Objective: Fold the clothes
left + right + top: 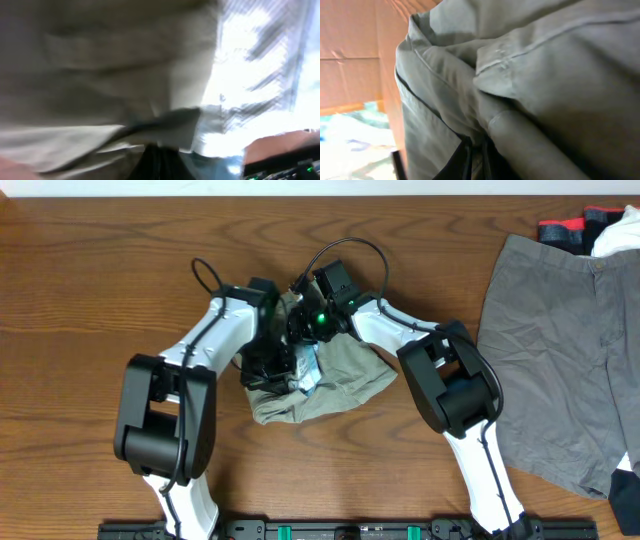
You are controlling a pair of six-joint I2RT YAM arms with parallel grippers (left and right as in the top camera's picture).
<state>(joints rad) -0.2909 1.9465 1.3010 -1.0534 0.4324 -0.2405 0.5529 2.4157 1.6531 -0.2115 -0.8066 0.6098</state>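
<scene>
The light khaki-beige shorts (340,385) lie bunched up at the middle of the table, under both grippers. My left gripper (272,350) is shut on their left part; in the blurred left wrist view the khaki cloth (100,75) fills the left and middle of the frame above my dark fingers (161,162). My right gripper (308,328) is shut on the same shorts close beside it, with folds and a seam (520,75) pressed round its fingers (470,162). The grey shorts (555,360) lie spread flat at the right, away from both grippers.
Red and black items (565,228) and a white cloth (620,235) lie at the far right corner behind the grey shorts. A dark cloth (625,500) shows at the right edge near the front. The wooden table (90,280) extends to the left.
</scene>
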